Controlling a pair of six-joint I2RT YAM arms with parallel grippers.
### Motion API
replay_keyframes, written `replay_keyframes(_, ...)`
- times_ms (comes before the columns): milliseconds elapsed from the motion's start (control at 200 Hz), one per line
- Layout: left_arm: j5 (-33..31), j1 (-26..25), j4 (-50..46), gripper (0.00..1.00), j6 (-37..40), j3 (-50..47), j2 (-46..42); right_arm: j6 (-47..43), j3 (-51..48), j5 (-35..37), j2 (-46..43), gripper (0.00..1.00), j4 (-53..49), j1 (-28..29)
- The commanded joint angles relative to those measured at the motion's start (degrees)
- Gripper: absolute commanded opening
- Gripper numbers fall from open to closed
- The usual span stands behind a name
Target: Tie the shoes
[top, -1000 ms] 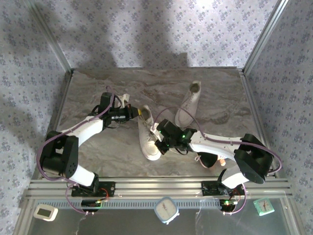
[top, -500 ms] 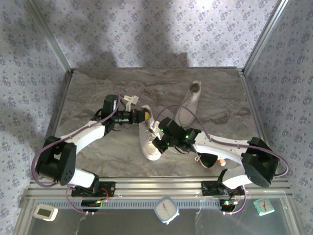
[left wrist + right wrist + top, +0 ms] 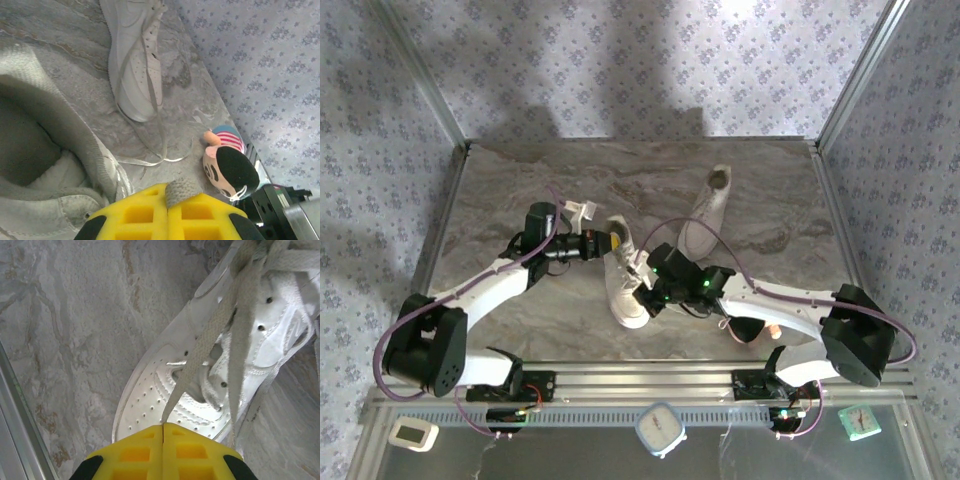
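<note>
White low-top lace-up sneakers, one pair, stood on the grey marble-patterned table (image 3: pixel 520 200).

Near sneaker (image 3: pixel 623 280): centre of the top view. Long axis nearly vertical in the frame, toe toward the bottom edge, dark heel opening toward the top.

Far sneaker (image 3: pixel 708 212): right of centre and higher up, apart from the first. Axis tilted, toe toward the lower left, heel opening toward the upper right.

Left gripper (image 3: pixel 610 238) was at the near sneaker's heel opening. In the left wrist view its yellow pads (image 3: pixel 135 215) were closed on a flat greyish lace end (image 3: pixel 177 190).

Right gripper (image 3: pixel 642 290) was over the near sneaker's toe end. In the right wrist view its pads (image 3: pixel 195 455) were pressed together, pinching a flat white lace (image 3: pixel 200 360) that ran straight up toward the eyelets.

Small black-and-pink plush toy (image 3: pixel 225 167) lay at the lower right of the left wrist view.
</note>
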Motion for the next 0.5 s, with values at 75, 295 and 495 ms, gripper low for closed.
replay_keyframes(75, -3.45, 1.69, 2.69, 0.0, -4.58, 2.53, 2.47, -0.9, 0.19, 3.18, 1.1, 0.0, -4.32, 2.72)
replay_keyframes(295, -4.06, 2.39, 2.1, 0.0, -5.79, 4.82, 4.37, -0.63, 0.19, 4.82, 1.9, 0.0, -5.72, 4.7)
replay_keyframes(495, -5.04, 3.38, 1.82, 0.0, -7.1, 4.98, 5.18, -1.5, 0.62, 4.77, 3.27, 0.0, -6.68, 5.84)
